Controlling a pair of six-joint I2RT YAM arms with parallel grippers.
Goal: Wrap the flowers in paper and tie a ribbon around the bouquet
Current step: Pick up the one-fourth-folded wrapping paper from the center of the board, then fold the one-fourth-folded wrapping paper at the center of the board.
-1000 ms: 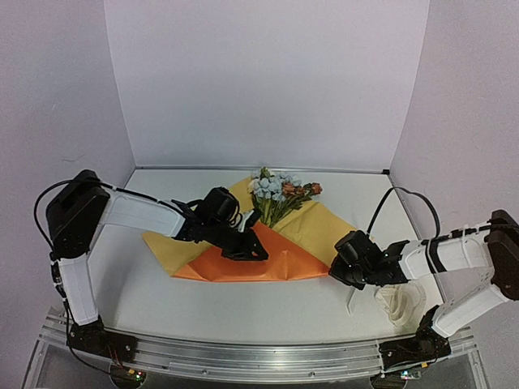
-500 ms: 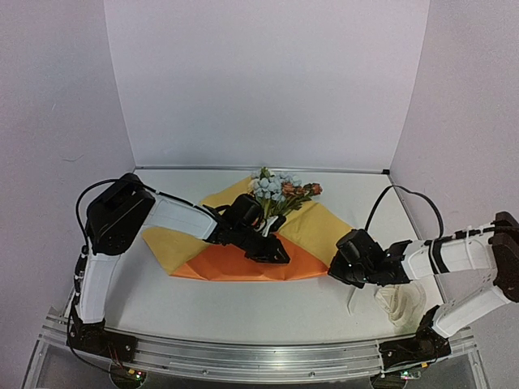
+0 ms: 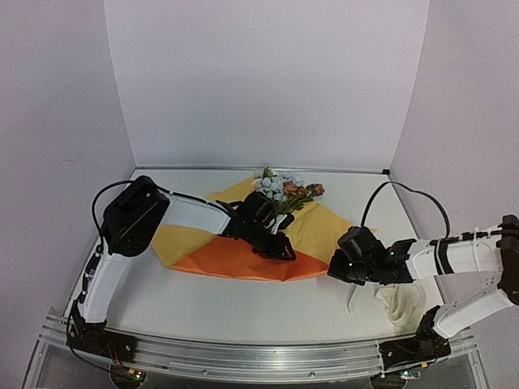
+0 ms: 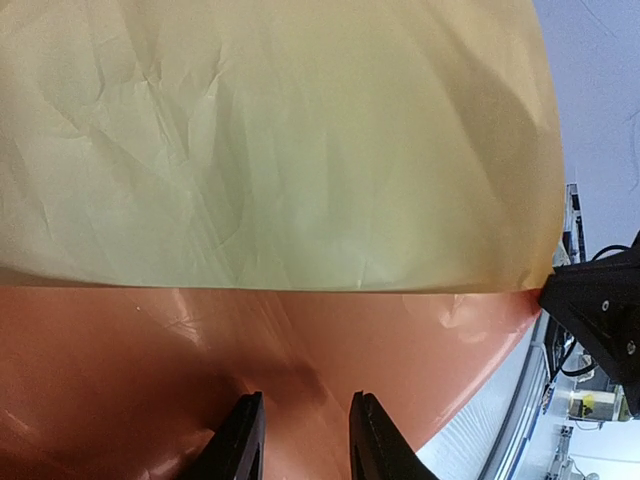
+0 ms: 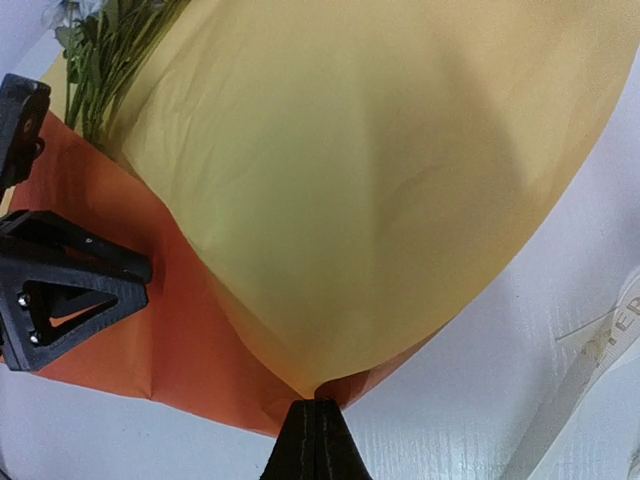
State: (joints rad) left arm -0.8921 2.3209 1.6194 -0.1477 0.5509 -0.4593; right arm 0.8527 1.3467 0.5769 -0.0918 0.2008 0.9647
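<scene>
My left fingers [image 3: 284,250] spread a little over orange paper [image 3: 227,263], holding nothing; my right fingers [image 5: 318,430] pressed together, pinching paper corner; flowers [image 3: 280,193] on paper

Paper [image 4: 300,150] under me looks thin and creased, its pale yellow side matt, its orange side faintly shiny. My left gripper [image 4: 305,445] is matt black plastic. Table [image 3: 243,312] is matt white, and the ribbon [image 5: 600,350] looks like soft cloth.

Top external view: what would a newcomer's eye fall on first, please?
The paper, bright orange with yellow reverse showing, sprawls mid-table, the flowers poking out at its far edge. The left gripper is open over the orange fold; the right gripper pinches the paper's right corner.
</scene>
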